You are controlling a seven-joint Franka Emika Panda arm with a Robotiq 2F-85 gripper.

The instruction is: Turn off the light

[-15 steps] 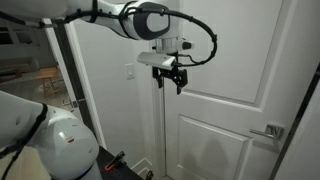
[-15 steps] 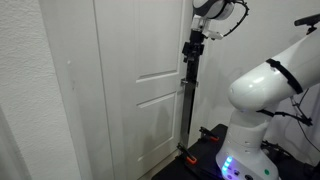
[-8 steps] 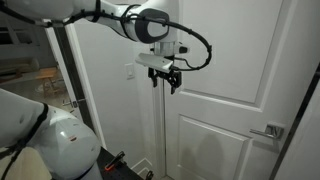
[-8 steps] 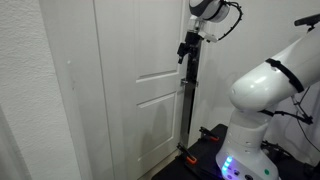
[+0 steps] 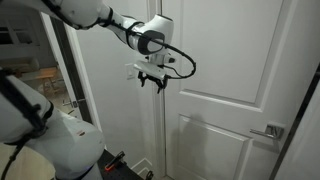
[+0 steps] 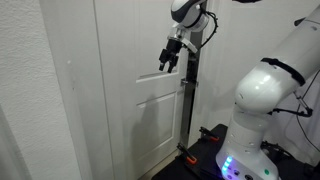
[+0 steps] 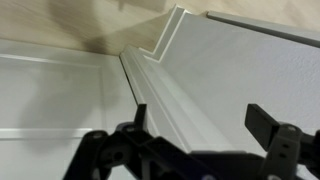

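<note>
The white wall switch plate (image 5: 130, 70) sits on the narrow wall strip beside the white panelled door (image 5: 230, 60). It is small and partly covered by my hand. My gripper (image 5: 153, 84) hangs just right of the plate at the same height, against the door frame. It also shows in an exterior view (image 6: 168, 62), in front of the door's upper panel. In the wrist view the gripper (image 7: 205, 128) is open and empty. Its two dark fingers (image 7: 268, 125) straddle the white door-frame moulding (image 7: 160, 95). No lamp is in view.
A silver lever handle (image 5: 270, 131) sits low on the door at the right. The robot's white base (image 6: 234, 161) stands beside the door and also fills the lower left corner of an exterior view (image 5: 50, 140). An open doorway (image 5: 40, 70) lies past the wall strip.
The gripper has swung from the door panel across the frame towards the switch plate and dropped slightly. The wrist has turned. The jaws stay open.
</note>
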